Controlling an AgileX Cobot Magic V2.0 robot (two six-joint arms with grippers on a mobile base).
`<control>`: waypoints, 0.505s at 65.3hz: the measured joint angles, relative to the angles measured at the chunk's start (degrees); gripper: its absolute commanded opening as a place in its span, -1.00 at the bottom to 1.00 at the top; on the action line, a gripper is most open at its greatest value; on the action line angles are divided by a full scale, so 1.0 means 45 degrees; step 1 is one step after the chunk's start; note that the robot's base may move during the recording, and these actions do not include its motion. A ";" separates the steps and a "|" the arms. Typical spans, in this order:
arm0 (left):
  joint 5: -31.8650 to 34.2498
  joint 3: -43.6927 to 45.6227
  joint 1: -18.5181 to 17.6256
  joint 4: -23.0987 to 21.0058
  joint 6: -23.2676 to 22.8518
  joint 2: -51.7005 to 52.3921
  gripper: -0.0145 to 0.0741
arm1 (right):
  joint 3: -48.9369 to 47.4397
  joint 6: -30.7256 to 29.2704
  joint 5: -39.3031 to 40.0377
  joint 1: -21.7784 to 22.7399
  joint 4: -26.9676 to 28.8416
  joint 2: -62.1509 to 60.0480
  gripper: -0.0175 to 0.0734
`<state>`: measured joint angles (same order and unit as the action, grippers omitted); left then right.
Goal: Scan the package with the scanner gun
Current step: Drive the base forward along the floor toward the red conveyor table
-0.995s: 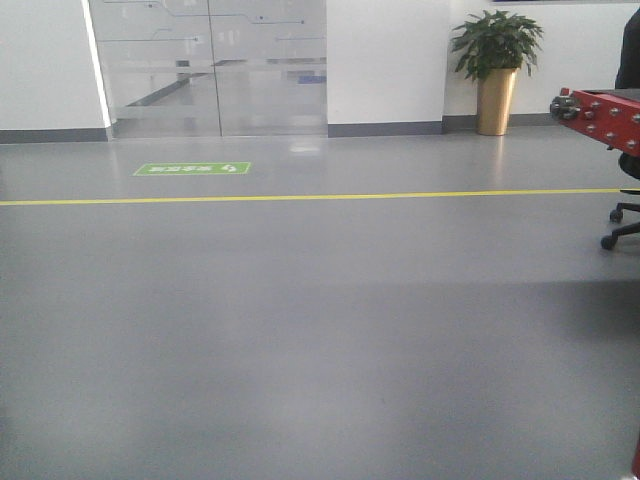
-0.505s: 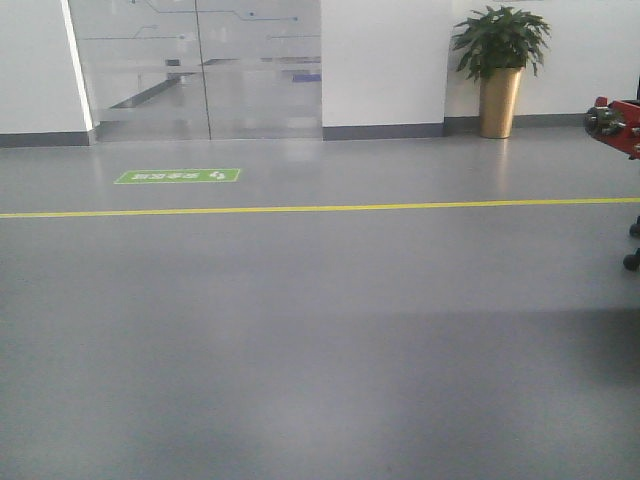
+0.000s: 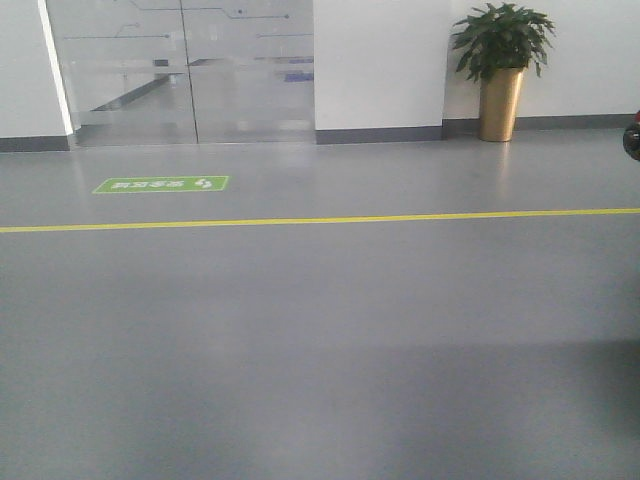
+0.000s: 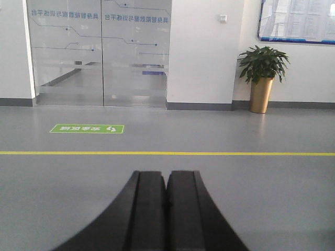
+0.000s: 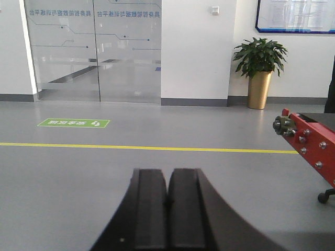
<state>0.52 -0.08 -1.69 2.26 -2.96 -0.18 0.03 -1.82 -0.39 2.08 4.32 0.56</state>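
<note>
A wide grey floor (image 3: 320, 350) is shown, backed by a white wall (image 3: 380, 60) and frosted glass doors (image 3: 180, 70). A yellow line (image 3: 320, 220) is painted across the floor. A red bolted metal frame (image 5: 311, 146) is seen at the right edge of the right wrist view. A potted plant (image 3: 500, 50) is set against the wall. A green floor sign (image 3: 160, 185) is laid before the doors. The left gripper (image 4: 166, 178) and right gripper (image 5: 168, 180) are held level, each with its black fingers pressed together. The package and scanner gun are shown in no view.
</note>
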 measured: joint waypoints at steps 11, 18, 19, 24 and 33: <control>0.0000 0.0000 0.0000 0.0000 0.0000 0.0000 -0.92 | 0.0000 0.0000 0.0000 0.0000 0.0000 0.0000 -0.97; 0.0000 0.0000 0.0000 0.0000 0.0000 0.0000 -0.92 | 0.0000 0.0000 0.0000 0.0000 0.0000 0.0000 -0.97; 0.0000 0.0000 0.0000 0.0000 0.0000 0.0000 -0.92 | 0.0000 0.0000 0.0000 0.0000 0.0000 0.0000 -0.97; 0.0000 0.0000 0.0000 0.0000 0.0000 0.0000 -0.92 | 0.0000 0.0000 0.0000 0.0000 0.0000 0.0000 -0.97; 0.0000 0.0000 0.0000 0.0000 0.0000 0.0000 -0.92 | 0.0000 0.0000 0.0000 0.0000 0.0000 0.0000 -0.97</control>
<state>0.52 -0.08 -1.69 2.26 -2.96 -0.18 0.03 -1.82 -0.39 2.08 4.32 0.56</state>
